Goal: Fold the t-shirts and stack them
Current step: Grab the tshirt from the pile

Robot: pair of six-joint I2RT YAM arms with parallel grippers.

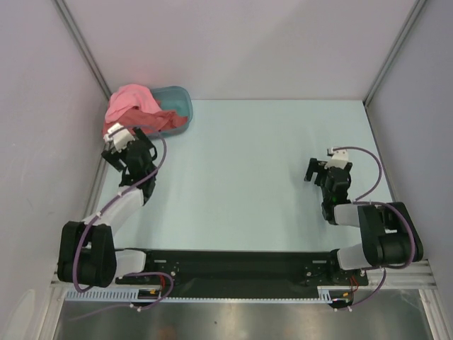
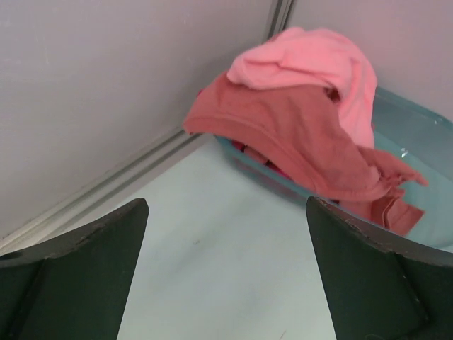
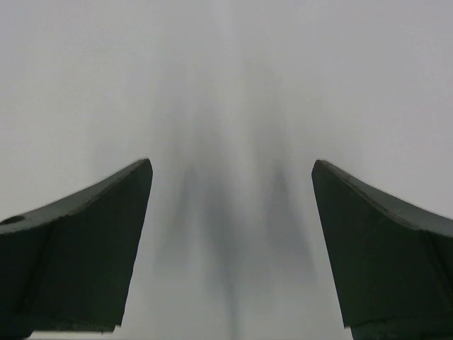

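The tub (image 1: 182, 98) is sitting at the far left corner of the bench (image 1: 248, 170), close to the left wall (image 1: 49, 106) and the back wall (image 1: 241, 42). Two t-shirts are lying heaped in it. The upper t-shirt (image 1: 129, 99) is resting on top of the lower t-shirt (image 1: 161, 120), which is draping over the tub's near rim. The heap is spilling past the tub's left end. The left claw (image 2: 226, 205) is hovering just in front of the tub, beside the left wall, facing the heap and apart from it. The right claw (image 3: 230, 166) is hanging well apart from all this, over the right side of the bench.
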